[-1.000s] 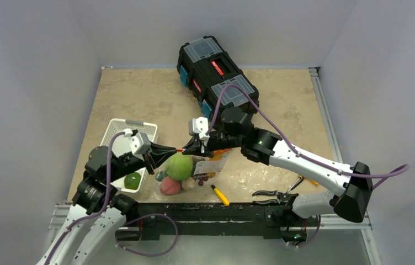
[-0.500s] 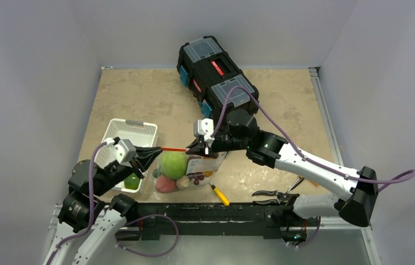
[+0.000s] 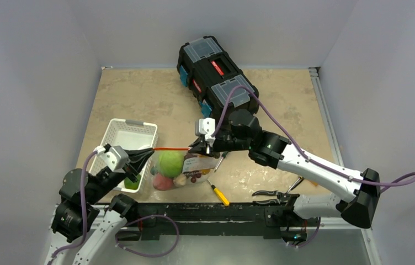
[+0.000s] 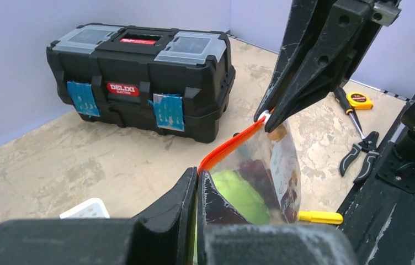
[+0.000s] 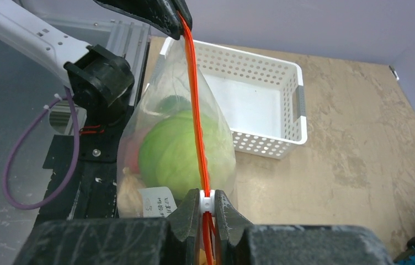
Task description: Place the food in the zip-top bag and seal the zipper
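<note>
The clear zip-top bag [image 3: 182, 170] hangs just above the table between both grippers. It holds a green cabbage [image 3: 169, 163], a pink peach [image 3: 161, 182] and purple grapes [image 3: 195, 176]. Its orange-red zipper [image 3: 171, 148] is stretched taut. My left gripper [image 3: 149, 152] is shut on the strip's left end [image 4: 198, 174]. My right gripper [image 3: 195, 149] is shut on the small white tab [image 5: 207, 203] at the right end. A green round fruit [image 3: 132, 181] lies in the basket, partly hidden by my left arm.
A white slotted basket [image 3: 128, 135] stands left of the bag. A black toolbox [image 3: 216, 69] stands behind. A yellow-handled screwdriver [image 3: 219, 195] and pliers [image 3: 274, 193] lie near the front rail. A yellow tape measure [image 4: 360, 100] lies by another screwdriver.
My left gripper has drawn back to the left with its end of the strip. The orange strip showing between the grippers has grown longer. The bag has shifted slightly left.
</note>
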